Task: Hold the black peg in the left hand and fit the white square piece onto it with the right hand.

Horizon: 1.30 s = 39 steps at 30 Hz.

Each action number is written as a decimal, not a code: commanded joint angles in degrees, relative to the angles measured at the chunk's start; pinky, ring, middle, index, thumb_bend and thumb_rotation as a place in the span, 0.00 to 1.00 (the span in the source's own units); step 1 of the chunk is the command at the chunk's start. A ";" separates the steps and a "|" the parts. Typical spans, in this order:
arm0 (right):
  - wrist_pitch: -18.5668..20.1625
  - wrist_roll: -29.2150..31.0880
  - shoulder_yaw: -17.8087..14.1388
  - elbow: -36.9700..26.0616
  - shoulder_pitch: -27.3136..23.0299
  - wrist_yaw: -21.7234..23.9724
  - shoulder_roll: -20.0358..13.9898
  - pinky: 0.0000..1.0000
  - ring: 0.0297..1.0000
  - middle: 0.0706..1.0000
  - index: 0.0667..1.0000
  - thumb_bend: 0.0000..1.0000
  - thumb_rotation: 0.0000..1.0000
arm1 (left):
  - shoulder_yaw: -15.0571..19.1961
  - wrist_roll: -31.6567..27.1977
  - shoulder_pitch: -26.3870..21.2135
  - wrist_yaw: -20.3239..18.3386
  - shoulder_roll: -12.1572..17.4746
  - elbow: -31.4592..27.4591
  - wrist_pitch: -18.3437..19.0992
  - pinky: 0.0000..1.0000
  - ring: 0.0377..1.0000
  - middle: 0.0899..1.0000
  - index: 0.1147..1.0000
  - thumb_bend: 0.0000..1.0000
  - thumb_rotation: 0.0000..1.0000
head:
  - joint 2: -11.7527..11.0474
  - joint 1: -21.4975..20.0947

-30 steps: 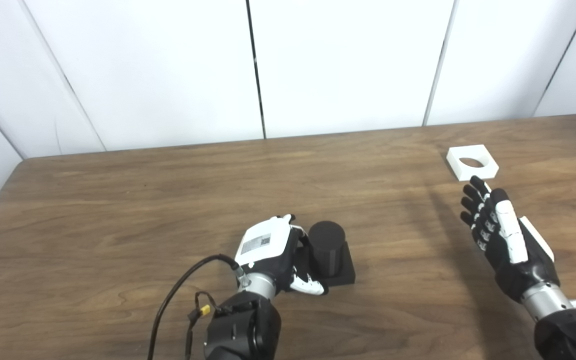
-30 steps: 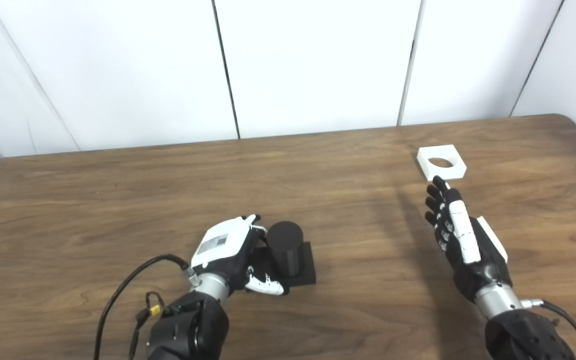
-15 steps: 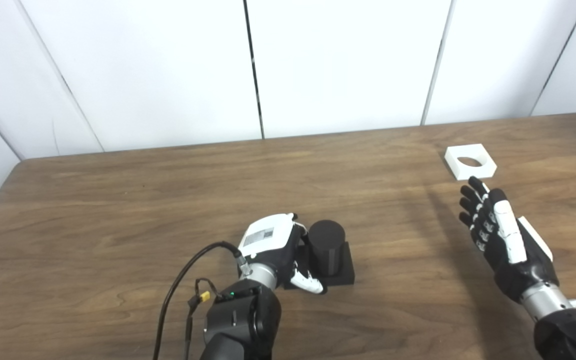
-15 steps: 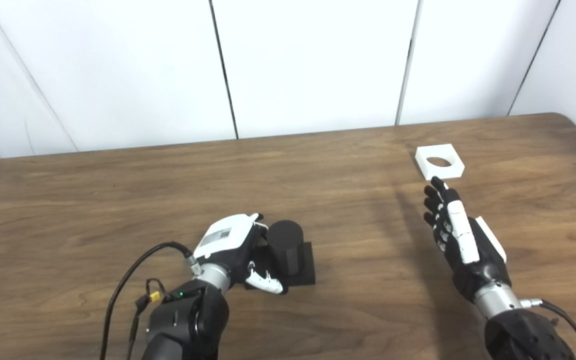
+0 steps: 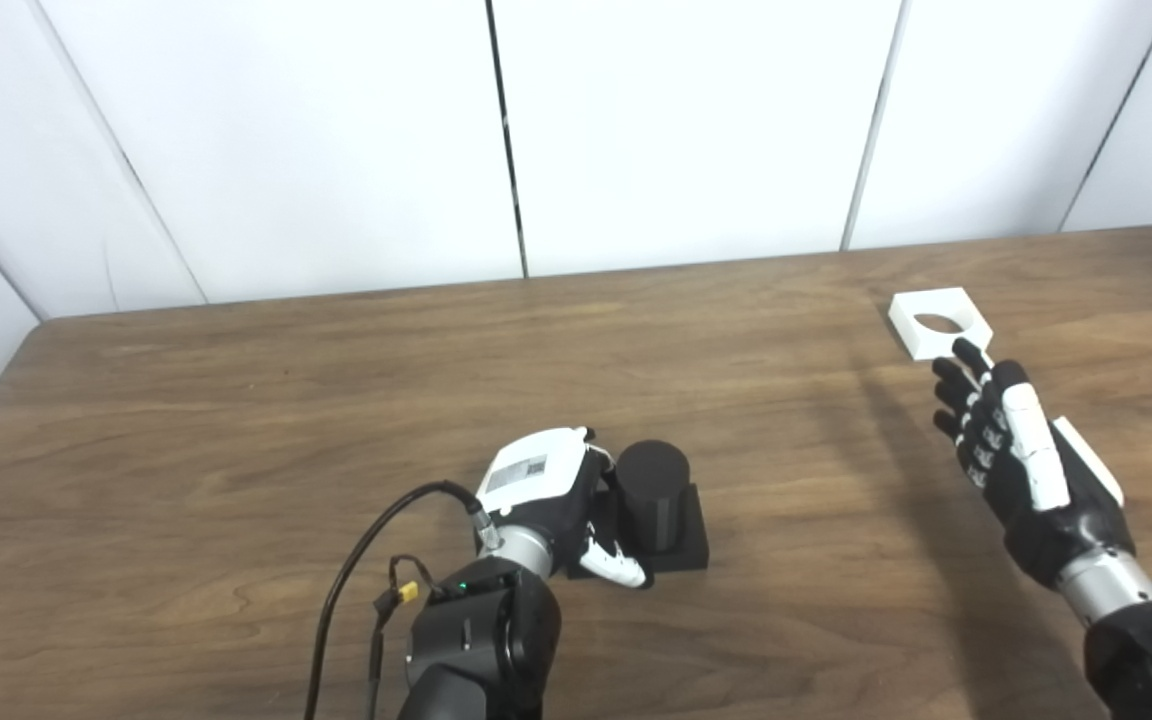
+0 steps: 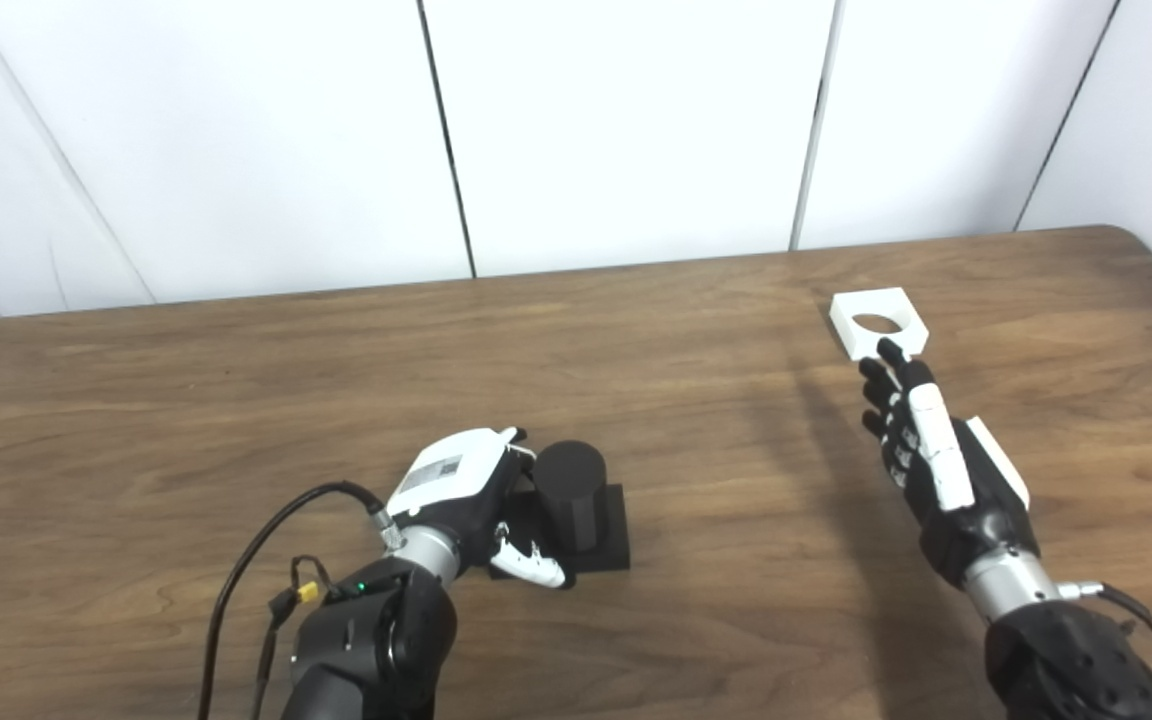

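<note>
Left eye view: the right hand [image 5: 1021,455], fingers straight, spread and holding nothing, has advanced over the last second, so its fingertips now overlap the near edge of the white square piece [image 5: 936,322]; whether they touch it cannot be told. The reach appears still under way, with turning towards the piece, still open, as the likely next step. The left hand [image 5: 548,490] is unchanged, fingers curled beside the black peg [image 5: 653,482]; a firm grasp cannot be confirmed. The peg is a matte upright cylinder on a flat square base. The piece is a smooth flat block with a round through-hole, lying at the right on the grained wooden table [image 5: 236,420].
</note>
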 commanded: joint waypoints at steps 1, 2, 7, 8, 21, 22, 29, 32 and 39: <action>-0.51 0.77 -0.85 -2.72 -1.88 0.03 -1.32 1.00 1.00 0.98 1.00 0.48 1.00 | -0.40 1.51 0.38 -1.50 0.14 1.71 0.06 1.00 1.00 0.98 0.42 0.51 0.06 | 0.00 -0.22; -0.13 0.78 -1.05 -2.96 -2.17 -0.13 -1.64 1.00 1.00 0.98 1.00 0.49 1.00 | -0.49 1.69 0.26 -1.79 0.23 1.76 0.01 1.00 1.00 0.97 0.42 0.51 0.06 | 0.00 -0.22; 1.31 2.44 -3.60 -3.84 -4.77 -0.35 -3.96 1.00 1.00 0.99 1.00 0.54 0.92 | -0.58 1.52 -0.02 -1.87 0.64 1.78 -0.26 1.00 1.00 0.98 0.42 0.51 0.06 | -0.16 -3.30; 1.79 2.85 -4.21 -4.06 -5.47 -0.57 -4.40 1.00 1.00 0.99 1.00 0.54 0.83 | -0.53 1.34 0.04 -1.44 0.64 1.74 -0.28 1.00 1.00 0.97 0.42 0.51 0.06 | -0.16 -3.30; 2.89 -11.48 7.87 4.47 -15.63 4.05 -29.37 0.96 1.00 1.00 0.99 0.82 0.25 | -0.47 1.22 -0.26 -2.48 3.08 0.68 -1.69 1.00 1.00 0.94 0.42 0.51 0.06 | -1.02 -10.70; 2.89 -12.47 9.29 5.95 -17.09 5.56 -31.07 0.97 1.00 1.00 0.99 0.84 0.20 | -0.58 1.30 -0.26 -2.47 3.32 0.58 -1.89 1.00 1.00 0.94 0.42 0.51 0.06 | -1.06 -11.06; 2.89 -27.08 16.07 15.13 -26.51 15.88 -34.34 0.92 1.00 1.00 0.96 0.96 0.09 | -1.00 1.13 -0.44 -3.34 4.89 -0.05 -2.77 1.00 1.00 0.92 0.43 0.51 0.06 | -1.37 -13.48; 2.89 -32.82 16.91 17.68 -29.51 19.95 -33.41 0.93 1.00 0.99 0.94 0.96 0.09 | -0.81 0.57 -0.28 -2.66 5.43 0.02 -3.29 1.00 1.00 0.91 0.43 0.51 0.06 | -1.78 -15.01; 2.87 -44.01 21.32 23.67 -36.87 25.26 -31.67 0.92 0.98 0.95 0.91 0.95 0.11 | -0.64 -0.56 -0.27 -1.86 6.46 0.09 -3.79 1.00 1.00 0.91 0.42 0.51 0.06 | -2.52 -17.79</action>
